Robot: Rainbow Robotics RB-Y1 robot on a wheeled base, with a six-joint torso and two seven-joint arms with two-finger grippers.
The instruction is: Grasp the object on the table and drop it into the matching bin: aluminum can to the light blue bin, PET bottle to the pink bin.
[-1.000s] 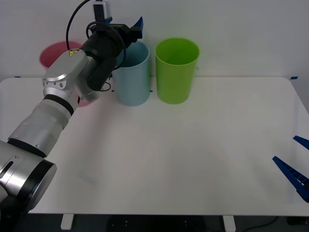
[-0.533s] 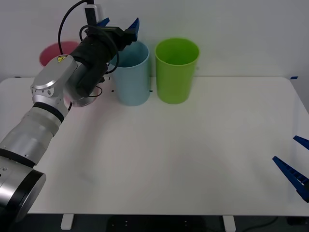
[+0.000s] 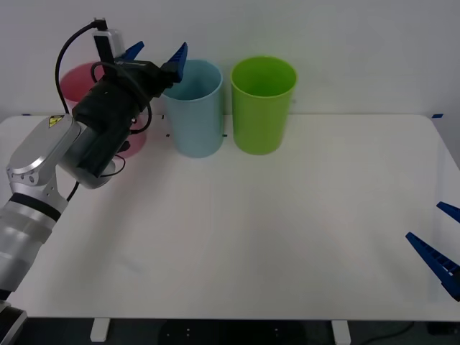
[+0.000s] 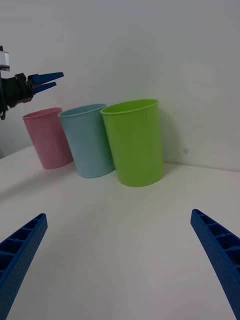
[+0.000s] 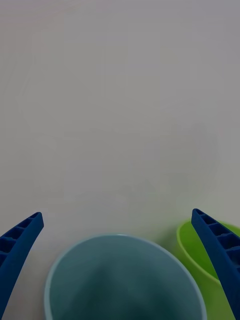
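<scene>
My left gripper [image 3: 157,52] is open and holds nothing, raised just above and to the left of the light blue bin [image 3: 195,115], between it and the pink bin [image 3: 72,80]. In the left wrist view the open gripper [image 5: 117,216] looks down at the light blue bin's mouth [image 5: 120,280], whose visible inner wall is bare. The right wrist view has all three bins [image 4: 92,145] [image 4: 47,140] and the left gripper [image 4: 42,82] above them. The aluminum can and the PET bottle are out of view. My right gripper [image 3: 424,221] [image 4: 118,215] hovers open well above the table's right edge.
A bright green bin [image 3: 262,108] [image 4: 136,145] [image 5: 200,250] stands right beside the light blue one at the back of the white table [image 3: 273,215]. A white wall rises close behind the bins.
My left arm has swung left and toward the front from over the light blue bin's rim, with its gripper open throughout. The right arm has not moved.
</scene>
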